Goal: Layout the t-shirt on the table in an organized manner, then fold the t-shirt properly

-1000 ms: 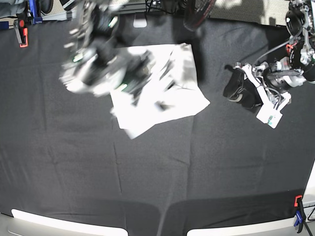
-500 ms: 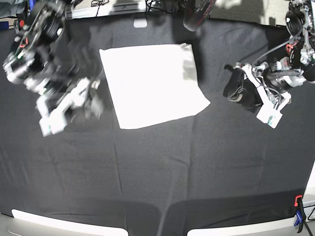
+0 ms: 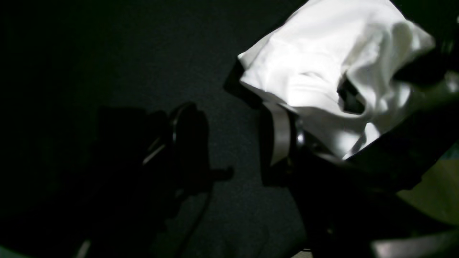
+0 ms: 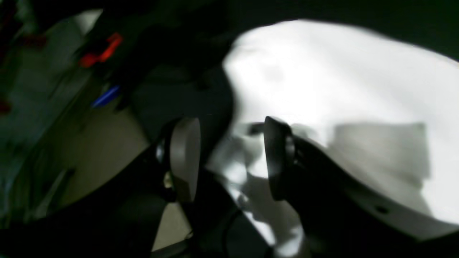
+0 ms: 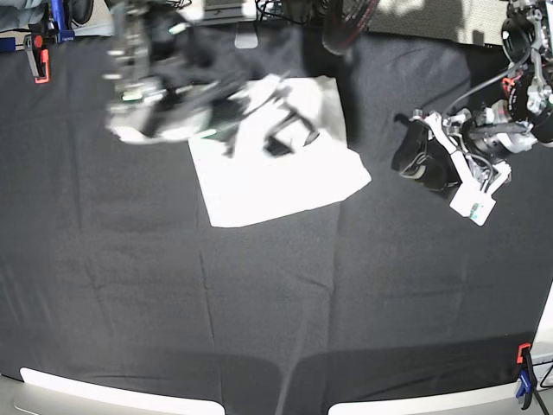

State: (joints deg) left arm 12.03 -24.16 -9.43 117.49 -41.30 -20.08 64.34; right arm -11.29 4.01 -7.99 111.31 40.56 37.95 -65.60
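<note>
I see the folded white t-shirt point(image 5: 276, 177) lying flat on the black counter point(image 5: 276, 294), far centre. My right pincer point(image 4: 229, 157) hovers blurred over it, released. My left pincer point(image 5: 423, 156) sits apart, released, grasping nothing.

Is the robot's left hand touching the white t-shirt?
Apart. In the base view, bare black table lies between the left hand and the t-shirt.

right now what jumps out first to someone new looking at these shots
The white t-shirt, folded into a rough square, glows against the black table at upper centre. Over its left part hangs the blurred right gripper, jaws open. The left gripper waits open off the shirt's right side.
</note>
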